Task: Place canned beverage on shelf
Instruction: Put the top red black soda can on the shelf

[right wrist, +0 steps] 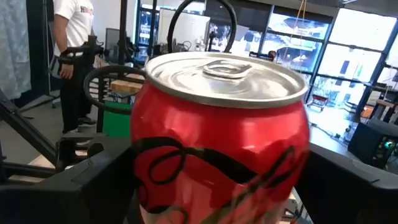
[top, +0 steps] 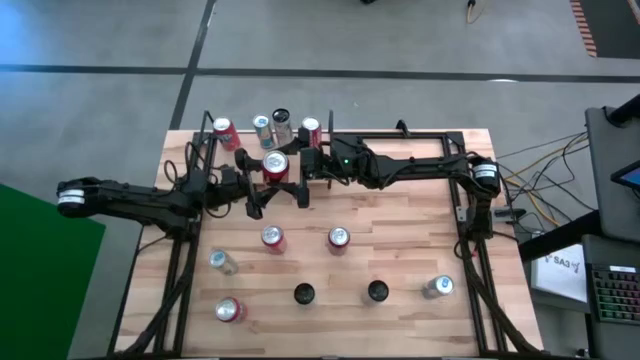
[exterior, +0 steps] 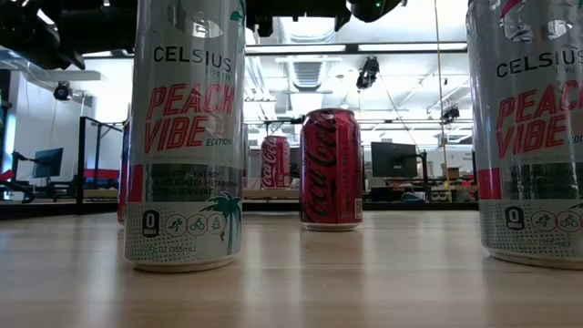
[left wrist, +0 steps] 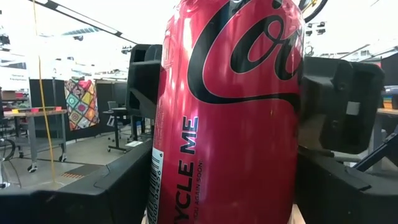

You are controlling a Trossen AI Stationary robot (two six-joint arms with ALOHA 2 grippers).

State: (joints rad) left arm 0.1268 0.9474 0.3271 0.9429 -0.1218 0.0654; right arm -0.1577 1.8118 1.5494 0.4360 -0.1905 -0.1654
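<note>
A red Coca-Cola can stands upright in the air in front of the shelf, a light wood board with black rods at the table's far side. My left gripper reaches in from the table's left and is shut on the can. My right gripper comes from the right, open. Its two fingers stand on either side of the same can, higher up, below the can's silver top. Several other cans stand in a row along the far edge. My left gripper pinches the can's red wall between its two fingers, which sit on opposite sides of the body. The fingers come in about level from the table's left. The can stays upright and is lifted clear of the table.
Several cans stand loose on the near half of the table: red ones, silver ones and dark ones. The low view shows two silver Celsius cans up close. A person stands beyond the table.
</note>
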